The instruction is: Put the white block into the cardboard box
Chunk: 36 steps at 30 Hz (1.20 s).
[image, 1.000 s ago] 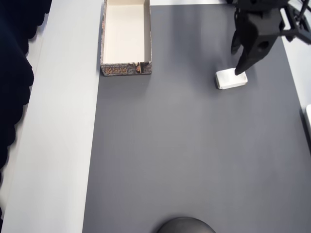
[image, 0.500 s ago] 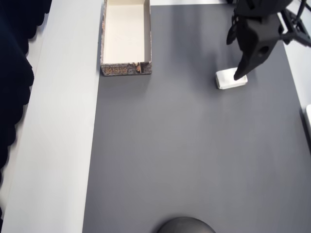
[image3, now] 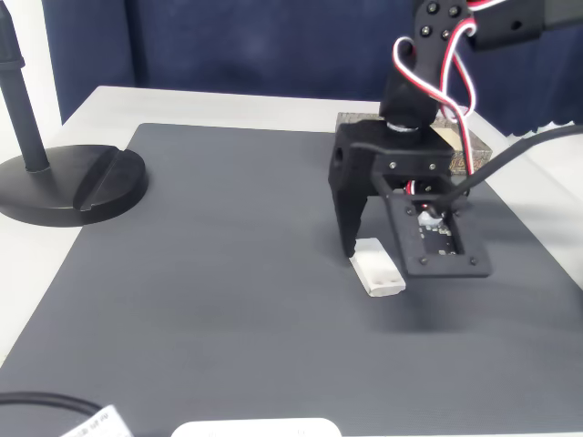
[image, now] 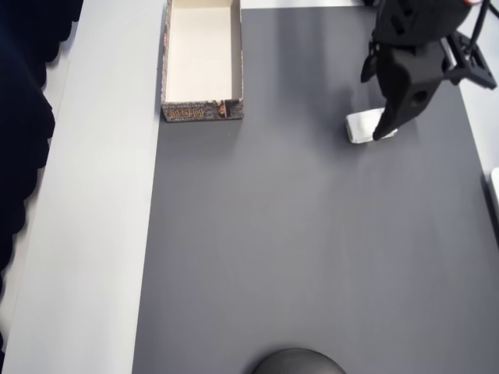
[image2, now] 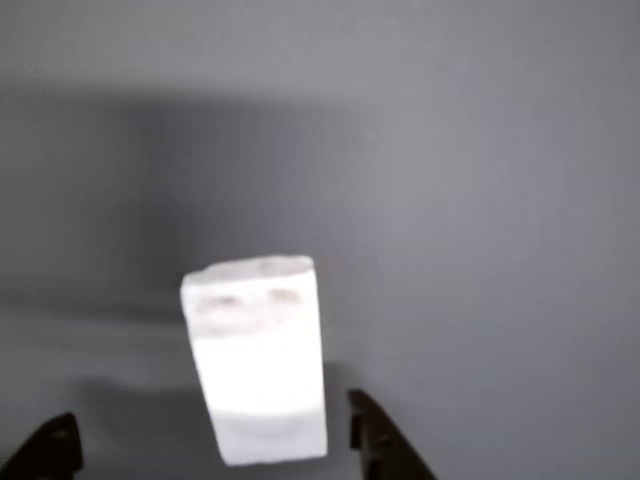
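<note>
The white block [image: 362,125] lies flat on the dark grey mat, right of the middle at the back in the overhead view. My black gripper [image: 380,117] stands over it, open, one fingertip down at the block's right end. In the wrist view the block [image2: 258,360] lies lengthwise between my two fingertips [image2: 375,440], closer to the right one, and a gap shows on each side. From the fixed view the gripper [image3: 383,248] straddles the block [image3: 378,271]. The cardboard box [image: 201,62] stands open and empty at the mat's top left corner, and the arm partly hides the box [image3: 475,150].
A round black stand base [image3: 73,182] sits on the mat's left edge in the fixed view, also seen as the base [image: 296,363] in the overhead view. A pale table strip [image: 101,195] runs left of the mat. A dark blue curtain [image3: 228,41] hangs behind.
My gripper has come down and shifted slightly toward the block, now covering more of its right end. The block and the box have not moved.
</note>
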### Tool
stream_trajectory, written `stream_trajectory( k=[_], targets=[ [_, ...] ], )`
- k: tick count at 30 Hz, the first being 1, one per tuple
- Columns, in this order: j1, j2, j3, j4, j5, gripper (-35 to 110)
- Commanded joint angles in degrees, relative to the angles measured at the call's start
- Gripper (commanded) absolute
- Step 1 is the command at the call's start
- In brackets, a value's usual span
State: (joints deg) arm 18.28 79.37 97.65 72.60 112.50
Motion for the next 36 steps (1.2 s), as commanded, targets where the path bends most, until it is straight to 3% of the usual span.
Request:
stream_trajectory(
  k=[1, 36],
  targets=[
    [-0.9, 0.0, -3.3, -0.8, 0.2, 38],
    [-0.4, -3.0, -1.9, -2.7, 1.1, 38]
  ],
)
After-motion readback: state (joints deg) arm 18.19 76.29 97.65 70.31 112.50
